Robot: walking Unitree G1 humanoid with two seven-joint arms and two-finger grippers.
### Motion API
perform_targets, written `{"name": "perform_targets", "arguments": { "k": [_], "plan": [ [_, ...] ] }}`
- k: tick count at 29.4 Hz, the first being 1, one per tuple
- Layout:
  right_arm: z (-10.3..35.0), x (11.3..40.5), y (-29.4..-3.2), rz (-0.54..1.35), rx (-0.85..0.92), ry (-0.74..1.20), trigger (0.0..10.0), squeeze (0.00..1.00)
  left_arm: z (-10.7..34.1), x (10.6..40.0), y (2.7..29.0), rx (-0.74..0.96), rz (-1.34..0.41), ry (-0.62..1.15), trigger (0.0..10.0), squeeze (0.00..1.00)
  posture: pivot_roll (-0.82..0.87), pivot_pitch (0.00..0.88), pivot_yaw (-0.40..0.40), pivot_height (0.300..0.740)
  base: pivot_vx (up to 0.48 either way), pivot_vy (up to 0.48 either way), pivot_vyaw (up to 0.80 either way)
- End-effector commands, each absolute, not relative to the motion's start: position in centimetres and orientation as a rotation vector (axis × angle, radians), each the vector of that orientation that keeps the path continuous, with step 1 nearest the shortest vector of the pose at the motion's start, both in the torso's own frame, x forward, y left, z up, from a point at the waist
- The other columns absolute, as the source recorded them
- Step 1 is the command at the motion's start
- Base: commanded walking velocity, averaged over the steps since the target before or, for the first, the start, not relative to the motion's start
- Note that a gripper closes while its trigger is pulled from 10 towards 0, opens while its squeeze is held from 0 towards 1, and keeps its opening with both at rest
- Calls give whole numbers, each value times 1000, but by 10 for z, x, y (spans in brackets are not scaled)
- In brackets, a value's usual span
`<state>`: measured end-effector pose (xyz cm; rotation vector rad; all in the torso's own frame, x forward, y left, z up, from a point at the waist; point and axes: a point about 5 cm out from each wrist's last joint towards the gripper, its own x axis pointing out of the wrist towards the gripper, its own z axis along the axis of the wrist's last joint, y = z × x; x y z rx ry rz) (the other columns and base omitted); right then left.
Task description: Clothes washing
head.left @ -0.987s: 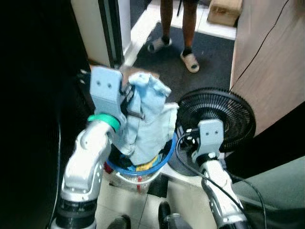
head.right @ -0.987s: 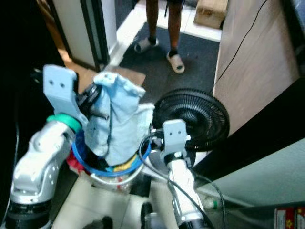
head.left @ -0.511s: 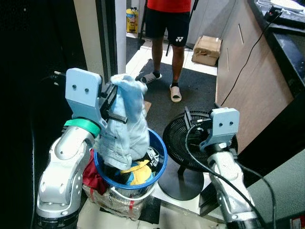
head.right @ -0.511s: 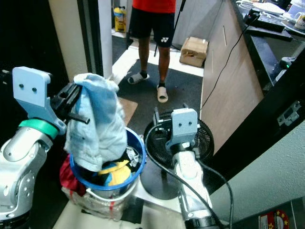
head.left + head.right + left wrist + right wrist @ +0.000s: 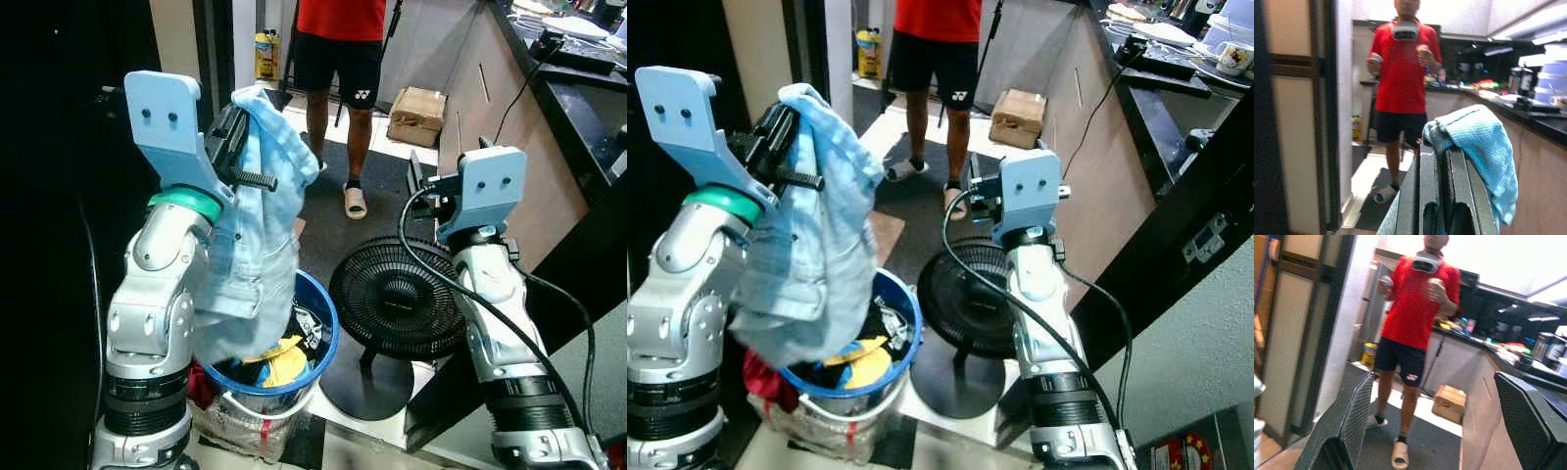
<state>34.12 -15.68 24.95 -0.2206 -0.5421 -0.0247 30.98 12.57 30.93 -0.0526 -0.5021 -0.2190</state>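
Note:
A light blue denim garment [image 5: 250,264] hangs from my left gripper [image 5: 235,137], which is shut on its top edge; the cloth [image 5: 1479,147] drapes over the shut fingers [image 5: 1427,191]. Its lower end dangles at the rim of a blue laundry basket [image 5: 330,328] that holds yellow, dark and white clothes. A red cloth lies beside the basket's base. My right gripper [image 5: 423,184] is raised to the right of the garment, above a black fan. It stands open and empty, with its fingers [image 5: 1352,416] wide apart.
A black floor fan [image 5: 397,294] lies tilted just right of the basket. A person [image 5: 338,39] in a red shirt and dark shorts stands a few steps ahead on a dark mat. A cardboard box [image 5: 413,101] sits by the wooden counter side [image 5: 490,88]. Dark doorway at left.
My left arm has lifted the garment higher, almost out of the basket. The right arm has risen too. The camera has tilted up, showing more of the person and the room.

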Motion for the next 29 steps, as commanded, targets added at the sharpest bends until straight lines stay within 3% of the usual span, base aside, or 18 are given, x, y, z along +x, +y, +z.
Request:
{"name": "perform_targets", "arguments": {
  "k": [1,29],
  "plan": [
    [242,339,-168,-72,-189,-509,10000,0,311,309,119,-57,-245,-519,10000,0,65,0,-18,740,0,0,-800],
    [237,334,-169,-122,-110,-503,10000,0,314,323,124,-10,-254,-510,10000,0,72,0,43,740,0,0,-800]
  ]
}}
